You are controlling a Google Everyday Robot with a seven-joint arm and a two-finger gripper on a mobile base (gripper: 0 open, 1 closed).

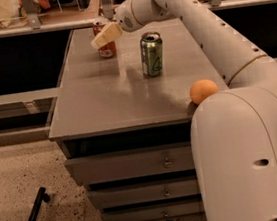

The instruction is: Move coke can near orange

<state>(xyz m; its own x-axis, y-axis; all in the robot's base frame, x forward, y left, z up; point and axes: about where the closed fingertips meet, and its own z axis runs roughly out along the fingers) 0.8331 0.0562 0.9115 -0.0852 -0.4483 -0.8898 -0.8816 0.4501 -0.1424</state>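
I have the gripper [106, 35] at the far end of the table [103, 109], about 11 o'clock from its middle, laid across the coke can [106, 50] standing there. I cannot tell whether it has closed on the can. The orange [203, 91] sits well apart at 4 o'clock, with a green can [151, 54] between them. I judge the coke can light, thin-walled and slick, so I'd grip it mid-body, gently.

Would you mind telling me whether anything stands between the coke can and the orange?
Yes: the green can stands roughly on the straight line from the coke can, at the gripper, to the orange.
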